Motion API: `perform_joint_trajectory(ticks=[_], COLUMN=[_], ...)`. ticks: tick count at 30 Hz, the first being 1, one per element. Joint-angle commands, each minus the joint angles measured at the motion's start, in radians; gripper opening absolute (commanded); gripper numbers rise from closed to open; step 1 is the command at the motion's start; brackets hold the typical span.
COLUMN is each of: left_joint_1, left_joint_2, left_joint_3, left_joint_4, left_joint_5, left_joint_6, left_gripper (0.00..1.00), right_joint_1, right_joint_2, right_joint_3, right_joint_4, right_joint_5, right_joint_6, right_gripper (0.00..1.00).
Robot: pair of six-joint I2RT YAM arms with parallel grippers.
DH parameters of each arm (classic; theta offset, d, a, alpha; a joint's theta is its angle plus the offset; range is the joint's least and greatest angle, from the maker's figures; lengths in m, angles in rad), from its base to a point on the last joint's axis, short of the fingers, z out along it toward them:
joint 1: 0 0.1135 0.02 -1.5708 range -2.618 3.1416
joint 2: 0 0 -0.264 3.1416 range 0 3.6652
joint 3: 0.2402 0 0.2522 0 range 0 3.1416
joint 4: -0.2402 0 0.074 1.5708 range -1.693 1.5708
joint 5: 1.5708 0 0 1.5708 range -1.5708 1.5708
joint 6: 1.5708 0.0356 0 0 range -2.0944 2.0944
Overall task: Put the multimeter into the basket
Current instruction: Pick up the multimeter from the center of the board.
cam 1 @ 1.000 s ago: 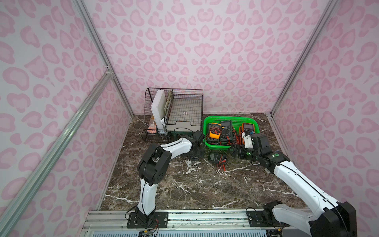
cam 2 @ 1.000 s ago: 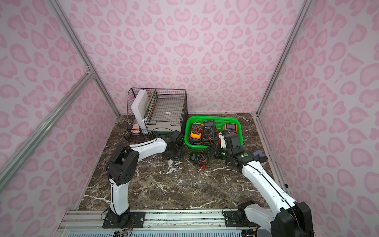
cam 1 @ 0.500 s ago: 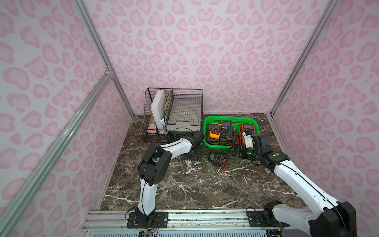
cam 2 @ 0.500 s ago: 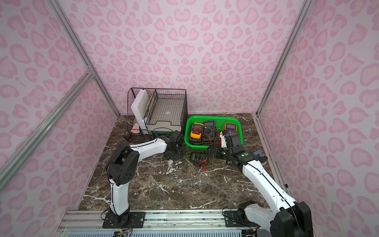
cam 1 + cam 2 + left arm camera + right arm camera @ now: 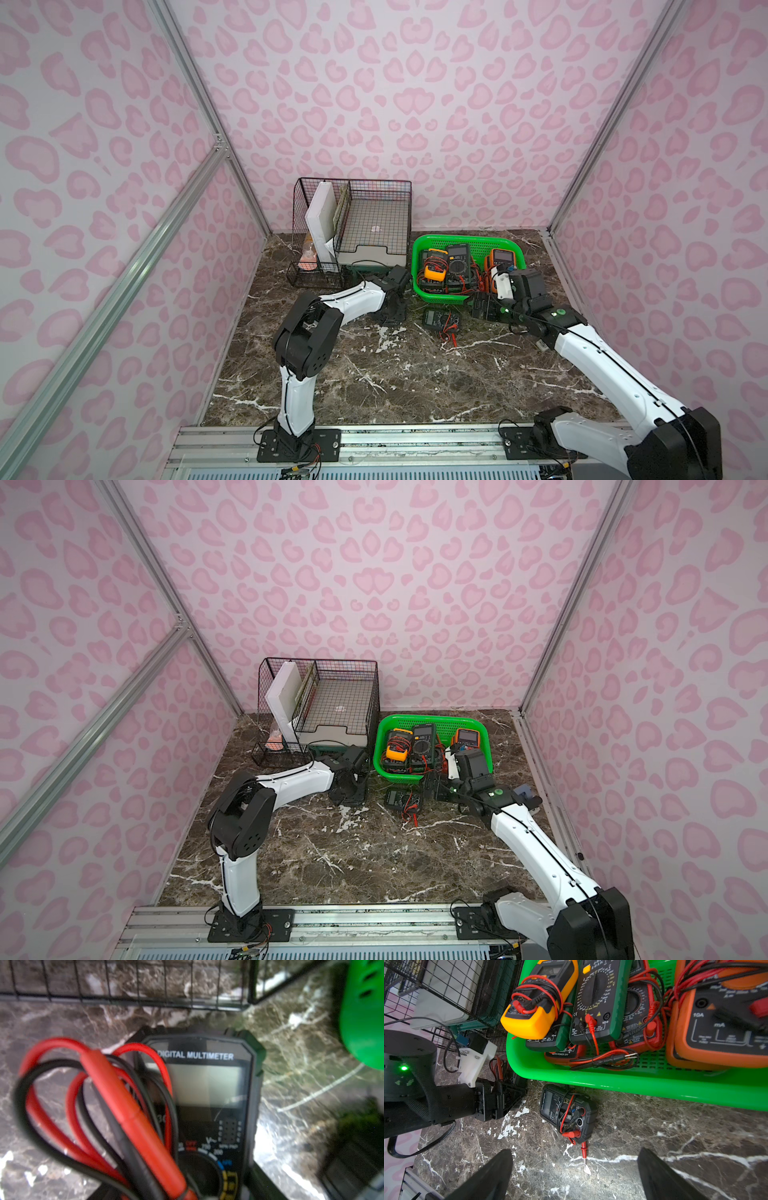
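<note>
"DIGITAL MULTIMETER" on the dark multimeter (image 5: 209, 1088); "10A" on the orange multimeter (image 5: 720, 1028).

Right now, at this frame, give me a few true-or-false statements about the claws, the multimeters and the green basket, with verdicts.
1. The bright green perforated plastic basket is empty. False: several meters lie in it, a yellow-cased multimeter among them.
2. The right claw is open, with nothing between its fingers. True.
3. A small black multimeter lies on the marble table, outside the basket. True.
4. The left claw hangs over the basket. False: it is low between the black wire-mesh organizer and the basket, shut on a dark digital multimeter with red and black leads.
</note>
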Motion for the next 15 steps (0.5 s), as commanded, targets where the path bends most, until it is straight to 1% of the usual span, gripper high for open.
perform_joint_trajectory(ticks=[1, 9, 15], left_joint_1=[-0.002, -0.047, -0.103], left_joint_2=[-0.031, -0.117, -0.223], left_joint_3=[-0.016, -0.075, -0.132], left_joint_4=[-0.025, -0.065, -0.106], left_joint_5=[0.010, -0.017, -0.050], left_joint_6=[-0.012, -0.039, -0.074], left_gripper=[0.00, 0.00, 0.00], right_joint_1=[0.000, 0.001, 0.000], right_joint_2=[-0.006, -0.014, -0.011], right_joint_3=[-0.002, 0.006, 0.013], right_joint_4=[0.029, 0.047, 0.068], right_joint_5=[-0.005, -0.012, -0.031], right_joint_6=[0.006, 0.007, 0.015], right_gripper=[0.99, 0.99, 0.99])
